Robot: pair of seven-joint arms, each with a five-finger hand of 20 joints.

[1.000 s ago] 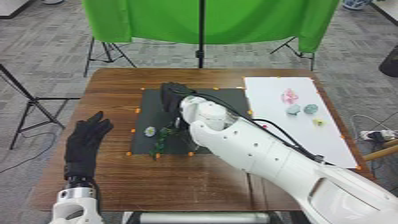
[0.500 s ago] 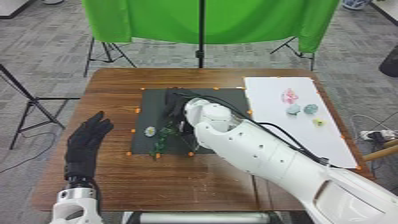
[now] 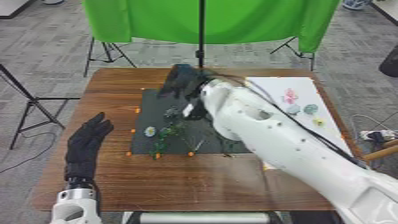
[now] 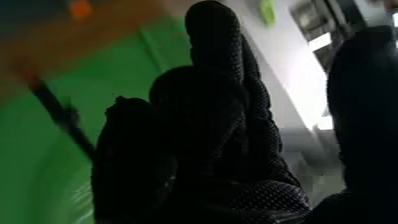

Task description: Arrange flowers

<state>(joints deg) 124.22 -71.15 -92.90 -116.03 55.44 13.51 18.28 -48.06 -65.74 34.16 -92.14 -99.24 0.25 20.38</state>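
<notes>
A pale cylinder (image 3: 204, 218) lies by the near edge of the brown table (image 3: 231, 180). The left hand (image 3: 83, 150) is along the table's left edge, its straight fingers close together and pointing toward the far edge, thumb a little apart, holding nothing.

The black mat (image 3: 151, 102) has orange dots (image 3: 190, 154) around its edges. A leafy green stem (image 3: 160, 145) lies toward its near left corner, with a thin pale stem (image 3: 196, 145) nearer the middle of the near edge. A white flower (image 3: 150, 131) sits just inside the mat's left edge.

The white sheet (image 3: 266, 84) lies along the table's right edge. Inside the sheet's right edge is a yellow flower (image 3: 319, 121); two pale blue-green flowers (image 3: 293, 109) and a pink flower (image 3: 290, 96) are farther up, toward its far edge.

The right hand (image 3: 182, 82) is over the mat's far edge, fingers loosely bent, thumb well apart, nothing between them. Beyond the table's far edge hangs a green cloth (image 3: 151, 22) behind a black pole (image 3: 201, 35).
</notes>
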